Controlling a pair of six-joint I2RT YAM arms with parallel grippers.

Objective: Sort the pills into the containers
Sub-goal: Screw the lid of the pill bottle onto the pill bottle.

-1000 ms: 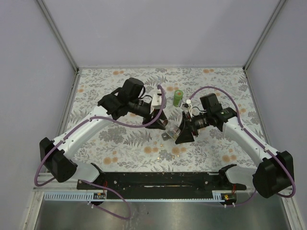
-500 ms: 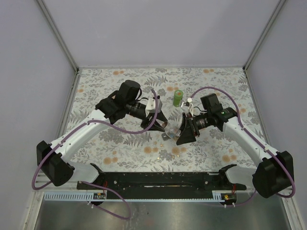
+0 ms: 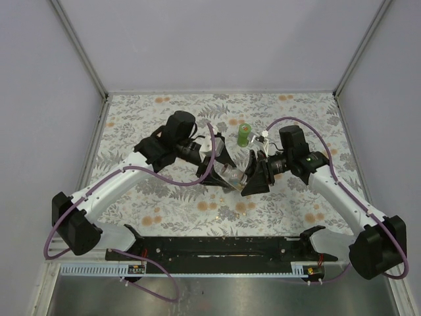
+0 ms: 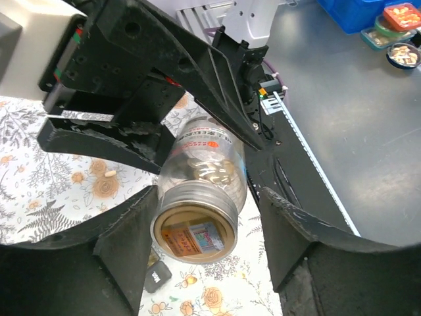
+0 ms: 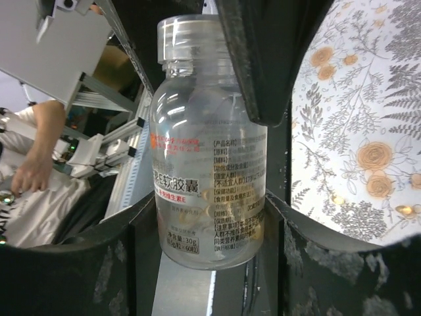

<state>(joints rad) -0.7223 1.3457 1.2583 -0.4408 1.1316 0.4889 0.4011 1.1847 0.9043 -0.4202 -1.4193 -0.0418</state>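
Observation:
A clear pill bottle [image 3: 235, 176] hangs over the middle of the flowered table, with pale capsules [image 4: 212, 169] inside it. My right gripper [image 5: 207, 224] is shut on the bottle's [image 5: 207, 145] lower body; its capped neck points away from that wrist camera. The bottle's cap end [image 4: 195, 234] lies between the fingers of my left gripper [image 4: 205, 217], which is open. The left finger [image 4: 125, 237] is against the cap and the right finger [image 4: 296, 237] stands apart from it. In the top view my left gripper [image 3: 222, 163] and right gripper [image 3: 253, 179] face each other across the bottle.
A small green container [image 3: 245, 135] stands upright just behind the grippers. A few loose pills [image 4: 110, 174] and a small black block [image 4: 158, 276] lie on the cloth under the bottle. The black rail [image 3: 217, 247] runs along the near edge. Bins [image 4: 395, 52] sit beyond the table.
My left gripper came in from behind, closed round the bottle's cap, then spread its jaws. The right gripper kept its hold and rose slightly.

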